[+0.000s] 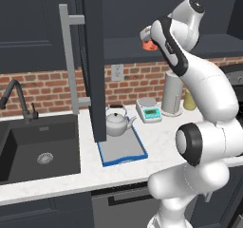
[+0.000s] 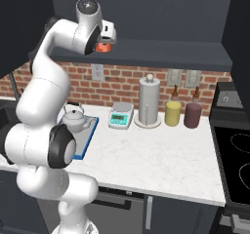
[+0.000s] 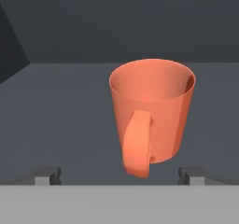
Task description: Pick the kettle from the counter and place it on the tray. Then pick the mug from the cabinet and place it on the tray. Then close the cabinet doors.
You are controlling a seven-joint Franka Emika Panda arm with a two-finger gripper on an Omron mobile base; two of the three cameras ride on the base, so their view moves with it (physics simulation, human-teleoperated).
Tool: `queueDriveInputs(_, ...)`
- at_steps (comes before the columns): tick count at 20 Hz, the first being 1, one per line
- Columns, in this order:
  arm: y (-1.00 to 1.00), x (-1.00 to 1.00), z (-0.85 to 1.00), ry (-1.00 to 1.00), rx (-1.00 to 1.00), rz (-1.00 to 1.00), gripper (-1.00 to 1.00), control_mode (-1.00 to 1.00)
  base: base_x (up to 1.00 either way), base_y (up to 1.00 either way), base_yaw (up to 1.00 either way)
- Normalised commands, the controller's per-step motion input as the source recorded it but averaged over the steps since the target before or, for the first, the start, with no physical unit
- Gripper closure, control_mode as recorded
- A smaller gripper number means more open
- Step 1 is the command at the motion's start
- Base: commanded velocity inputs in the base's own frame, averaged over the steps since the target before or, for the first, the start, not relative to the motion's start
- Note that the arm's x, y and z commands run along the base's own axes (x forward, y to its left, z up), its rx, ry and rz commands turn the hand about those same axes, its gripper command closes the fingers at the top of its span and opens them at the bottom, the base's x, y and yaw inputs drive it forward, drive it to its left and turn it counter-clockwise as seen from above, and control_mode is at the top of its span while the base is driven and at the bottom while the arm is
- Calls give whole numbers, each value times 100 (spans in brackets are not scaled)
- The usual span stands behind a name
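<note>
The orange mug [image 3: 151, 111] stands upright on the dark inner shelf [image 3: 60, 125] of the cabinet [image 2: 161, 55], handle turned toward my hand. My gripper [image 3: 119, 175] is open, and its fingertips [image 3: 46, 175] flank the mug's base just short of it, touching nothing. From the base views the gripper [image 1: 148, 37] [image 2: 105, 40] is raised to the shelf edge with the mug [image 1: 151, 45] [image 2: 102, 47] right at it. The silver kettle [image 1: 117, 122] [image 2: 74, 117] sits on the blue-rimmed tray [image 1: 124, 158] [image 2: 88, 140] on the white counter [image 1: 156, 137].
An open navy cabinet door [image 1: 95, 56] with a grey bar handle [image 1: 71, 56] hangs over the tray's left side. To the right of the tray are a white scale [image 1: 149, 109], a paper-towel roll [image 2: 149, 101], and yellow [image 2: 172, 113] and dark-red [image 2: 193, 115] canisters. Sink [image 1: 38, 146] lies left, stove [image 2: 237, 165] right.
</note>
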Motion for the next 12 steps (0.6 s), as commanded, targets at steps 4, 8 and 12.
queueDriveInputs(4, 0, 35, -6, 0, 0, -4, -100, -100, 0, 0, 0)
queueDriveInputs(8, 0, 36, -8, 0, -2, -5, -100, -100, 0, 0, 0)
queueDriveInputs(12, 0, 38, -11, 0, -3, -6, -100, -100, 0, 0, 0)
